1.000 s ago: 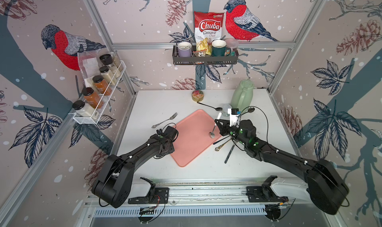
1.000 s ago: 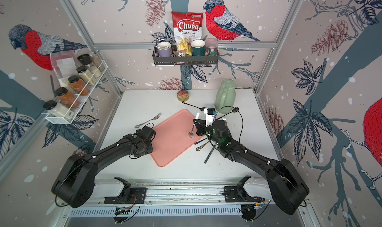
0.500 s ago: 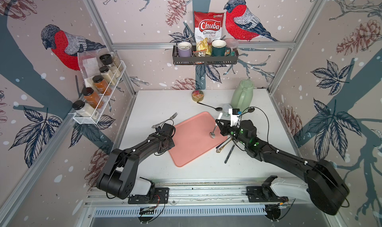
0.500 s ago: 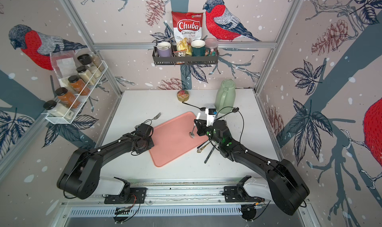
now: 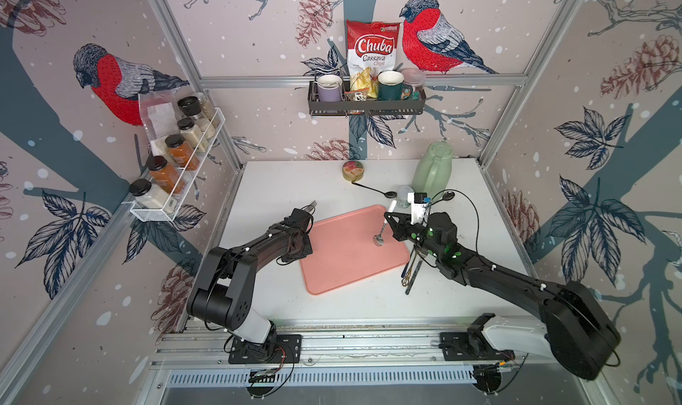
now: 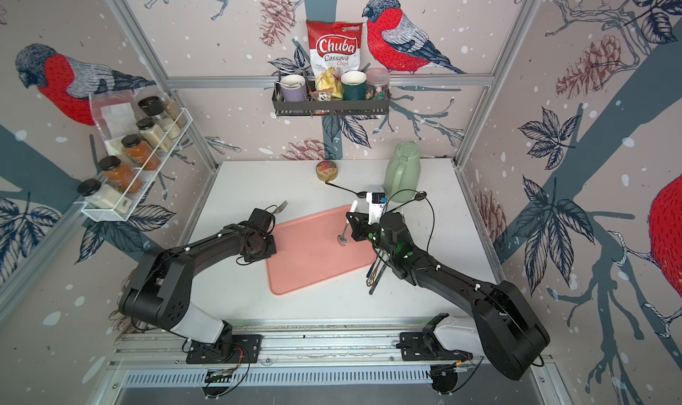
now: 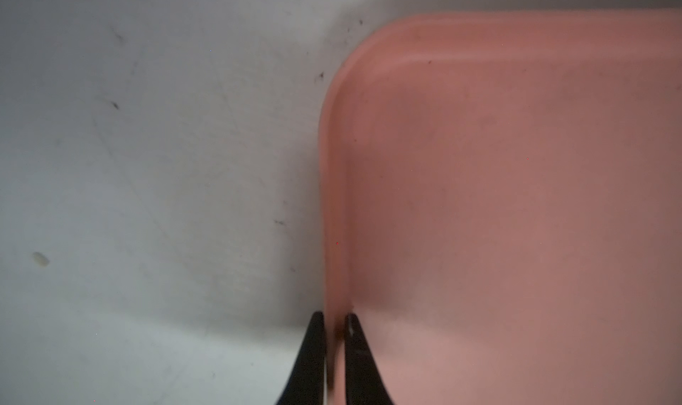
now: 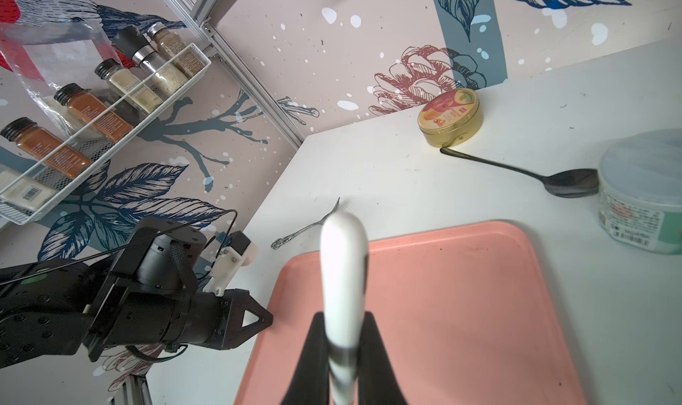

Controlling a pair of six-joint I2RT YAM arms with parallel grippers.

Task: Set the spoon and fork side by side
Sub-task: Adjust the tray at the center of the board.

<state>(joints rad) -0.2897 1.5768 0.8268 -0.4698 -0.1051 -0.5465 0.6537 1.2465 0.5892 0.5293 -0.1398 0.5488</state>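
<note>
We see left gripper [image 7: 334,316] pinching the tray [image 7: 516,163] rim, right gripper [image 8: 343,318] clamping the spoon [image 8: 341,255], bowl hanging clear above tray.

Left pincer [image 7: 334,316] closed on rim of pink tray [image 5: 343,270], tray slid and turned toward right arm [image 5: 498,277], left elbow [image 5: 225,270] lifted

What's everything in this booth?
tray: one, pink, mid-table
white-handled spoon: one, steel, over tray
fork: one, silver, left of tray
tin: one, gold, table's back
black spoon: one, black, by tin
jug: one, green, back right
tub: one, whitish, by jug
cutlery: several, dark, right of tray
spice jars: several, mixed, left-wall rack
mugs: two, lilac, green, back shelf
chips bag: one, red-white, same shelf
left fingers: black, pinching tray rim
right fingers: black, gripping white-handled spoon
</note>
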